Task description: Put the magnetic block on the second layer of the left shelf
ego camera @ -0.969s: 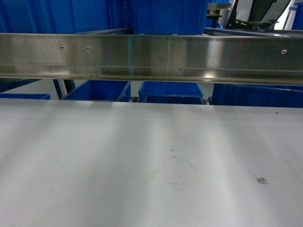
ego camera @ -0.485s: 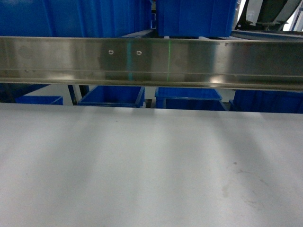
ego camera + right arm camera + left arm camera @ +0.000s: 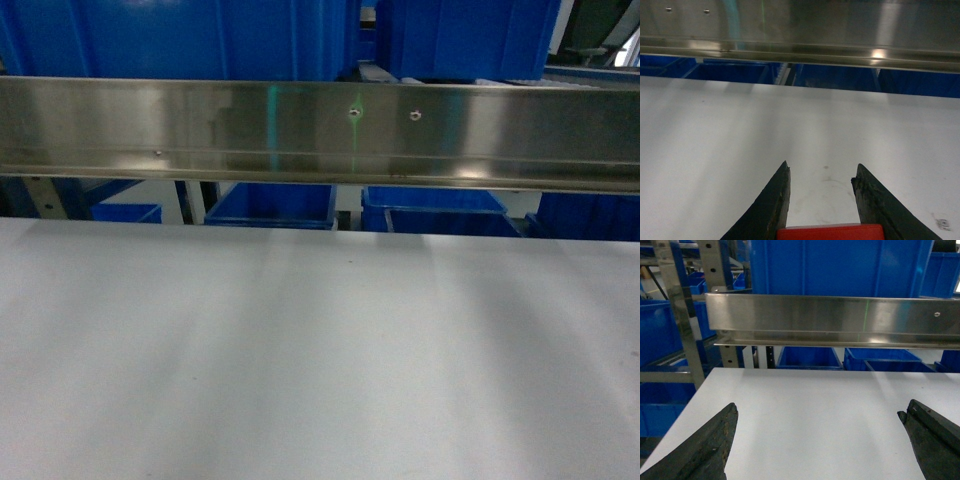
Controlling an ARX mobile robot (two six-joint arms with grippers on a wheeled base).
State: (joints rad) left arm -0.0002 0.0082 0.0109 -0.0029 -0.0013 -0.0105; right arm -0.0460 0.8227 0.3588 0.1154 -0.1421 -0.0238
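The magnetic block [image 3: 830, 232], a red cube, sits between the dark fingers of my right gripper [image 3: 822, 165], which is shut on it above the white tabletop [image 3: 715, 130]. My left gripper [image 3: 820, 407] is open wide with nothing between its fingers, hovering over the tabletop's left part. The left shelf, a shiny steel rack with square uprights [image 3: 682, 325], stands at the left edge of the left wrist view, and a blue crate [image 3: 657, 330] rests on one of its tiers. Neither gripper shows in the head view.
A horizontal steel beam with screws [image 3: 320, 130] runs across above the tabletop's far edge [image 3: 320, 235]. Big blue crates [image 3: 200, 35] sit above and behind it, and lower blue crates [image 3: 440, 205] show beneath it. The tabletop's left edge [image 3: 685, 405] drops off beside the rack.
In the head view the beam's screws and the blue crates have slid steadily to the right, so the view has shifted left along the table. The scuff marks have left the picture.
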